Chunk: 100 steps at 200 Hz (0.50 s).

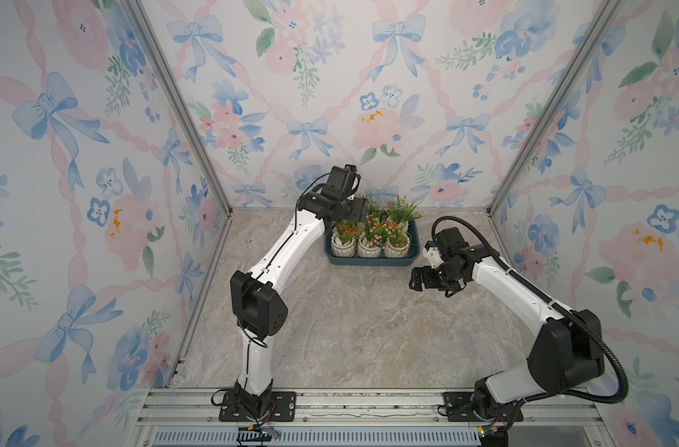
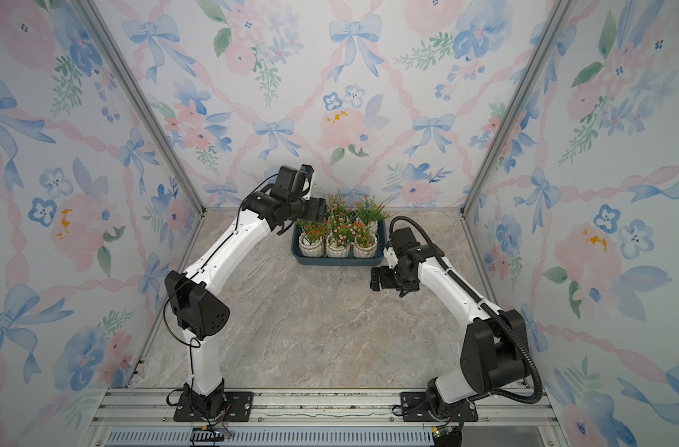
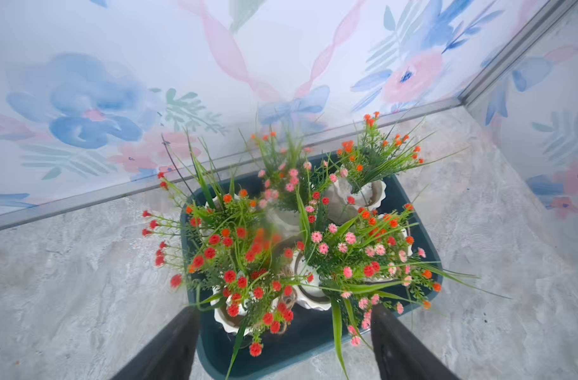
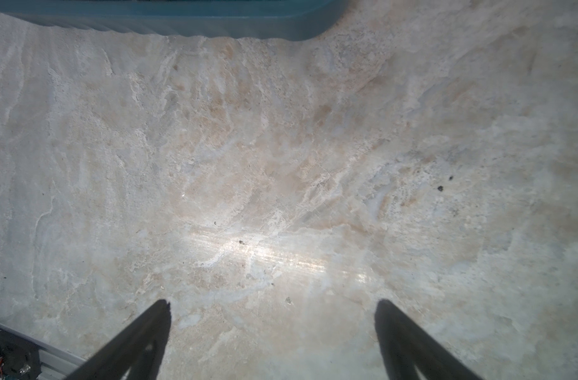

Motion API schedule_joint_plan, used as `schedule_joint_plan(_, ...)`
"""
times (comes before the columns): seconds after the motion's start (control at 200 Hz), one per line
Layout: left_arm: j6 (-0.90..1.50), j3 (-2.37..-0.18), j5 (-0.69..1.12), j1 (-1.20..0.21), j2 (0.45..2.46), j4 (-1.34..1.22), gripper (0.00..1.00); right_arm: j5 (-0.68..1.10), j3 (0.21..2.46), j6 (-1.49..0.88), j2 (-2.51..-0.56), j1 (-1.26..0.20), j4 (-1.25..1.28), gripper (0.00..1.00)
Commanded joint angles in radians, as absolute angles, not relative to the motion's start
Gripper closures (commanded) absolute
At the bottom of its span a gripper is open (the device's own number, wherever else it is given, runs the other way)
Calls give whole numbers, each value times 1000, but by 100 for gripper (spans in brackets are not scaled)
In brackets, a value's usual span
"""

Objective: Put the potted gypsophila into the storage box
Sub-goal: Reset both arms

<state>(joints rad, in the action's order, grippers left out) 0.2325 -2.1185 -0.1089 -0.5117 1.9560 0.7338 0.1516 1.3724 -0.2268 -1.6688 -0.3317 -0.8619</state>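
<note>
The potted gypsophila (image 1: 369,240) (image 2: 338,242), several white ribbed pots with green sprigs and red, pink and orange blossoms, stand packed together in the dark teal storage box (image 1: 372,261) (image 2: 340,260) near the back wall. My left gripper (image 1: 363,213) (image 2: 320,211) hovers open above the box's left side. In the left wrist view its fingers (image 3: 179,345) are spread wide over the pots (image 3: 347,250) and the box floor (image 3: 309,339), holding nothing. My right gripper (image 1: 415,280) (image 2: 376,279) (image 4: 273,306) is open over bare table, just in front of the box's right corner (image 4: 215,19).
The marble-patterned tabletop (image 1: 349,329) is enclosed by floral-papered walls at the back and on both sides. The box sits close to the back wall. Both arm bases are bolted to a metal rail (image 1: 369,402) at the front edge.
</note>
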Motion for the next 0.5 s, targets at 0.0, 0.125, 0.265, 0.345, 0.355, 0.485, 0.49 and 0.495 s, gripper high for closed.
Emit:
schedule_joint_plan(0.0, 243, -2057, -152, -502, 1875, 743, 17, 116, 1415, -239, -1688, -358, -907, 2)
schedule_joint_plan(0.125, 246, -1997, -210, -496, 1767, 740, 17, 101, 1431, -244, -1689, -368, -911, 2)
schedule_joint_plan(0.265, 246, -1899, -330, -489, 1641, 726, 17, 74, 1465, -241, -1701, -377, -926, 2)
schedule_joint_plan(0.345, 247, -1795, -359, -479, 1552, 687, 16, 71, 1486, -239, -1702, -380, -931, 2)
schedule_joint_plan(0.355, 247, -1779, -360, -478, 1538, 678, 16, 69, 1489, -239, -1703, -379, -931, 2)
schedule_joint_plan(0.485, 254, -1619, -382, -441, 1386, 602, 11, 60, 1532, -235, -1708, -383, -950, 2)
schedule_joint_plan(0.49, 255, -1614, -383, -439, 1381, 599, 11, 59, 1534, -235, -1709, -382, -951, 2)
schedule_joint_plan(0.495, 255, -1606, -384, -437, 1373, 596, 11, 59, 1535, -235, -1709, -383, -951, 2)
